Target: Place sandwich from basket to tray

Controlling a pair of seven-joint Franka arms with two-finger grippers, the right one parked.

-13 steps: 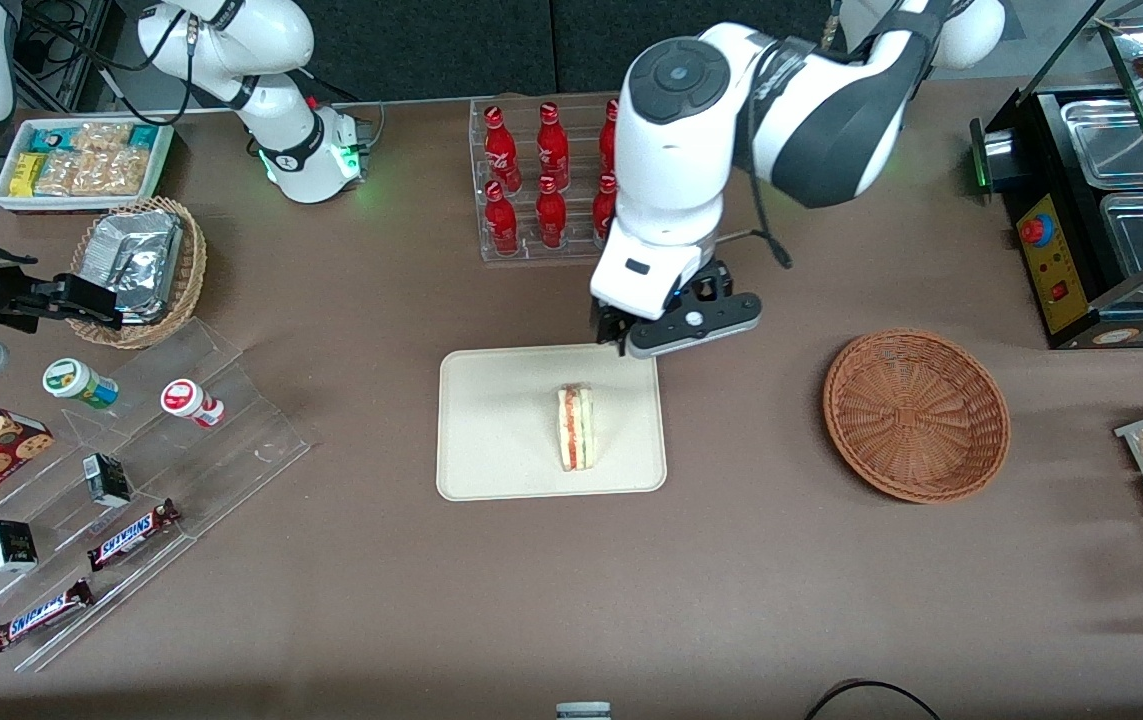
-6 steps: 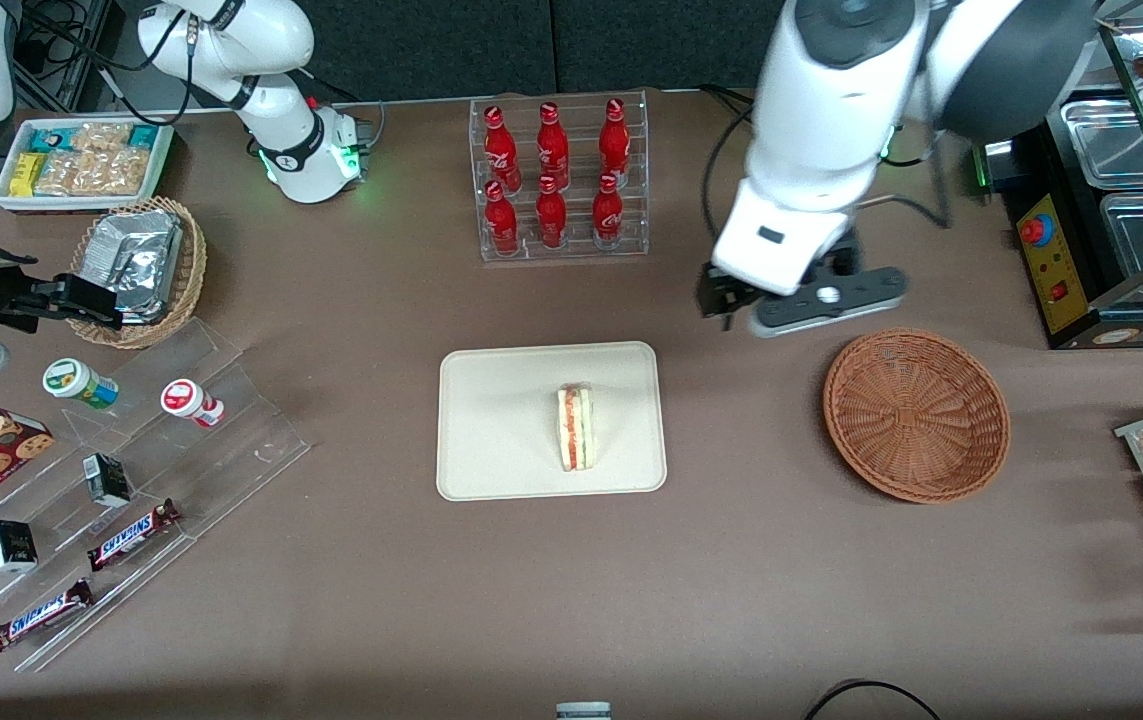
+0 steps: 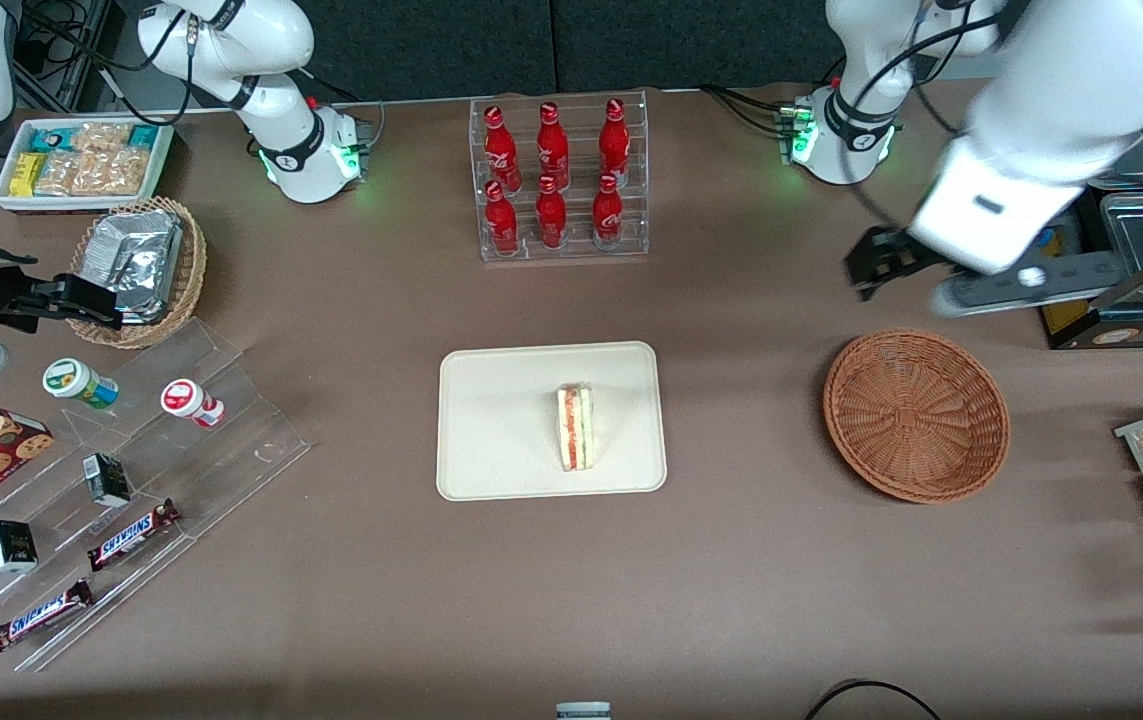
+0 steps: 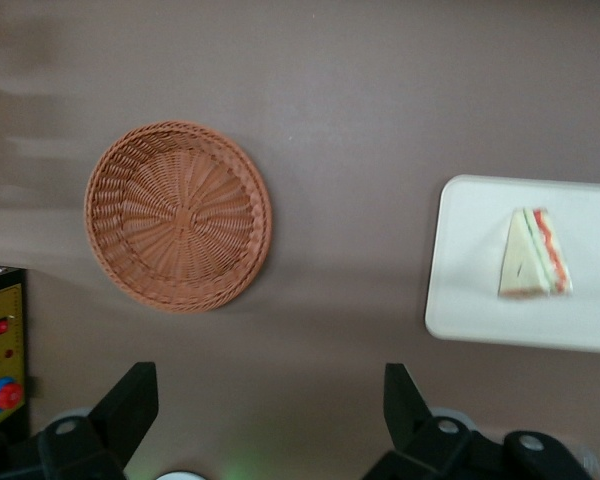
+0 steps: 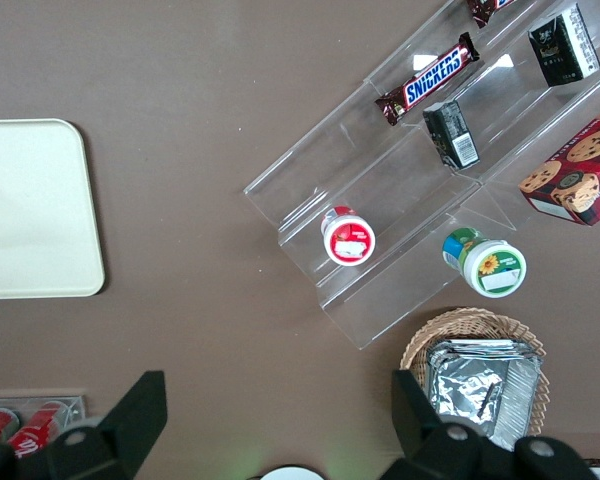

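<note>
Front: sandwich (image 3: 576,428) lies on tray (image 3: 491,420); basket (image 3: 916,415) empty, toward working arm's end. Gripper (image 3: 876,262) raised, farther than basket.
Wrist: gripper (image 4: 270,405) spread wide, empty, over bare counter (image 4: 360,120).

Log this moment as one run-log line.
sandwich: on tray | basket: nothing in it | gripper: open, holding nothing, above table, farther from front camera than basket

The working arm's wrist and gripper (image 3: 871,265) show smeared by motion blur in the front view. The frame edge cuts the tray (image 4: 480,290) in the left wrist view and crops the gripper's base there.
</note>
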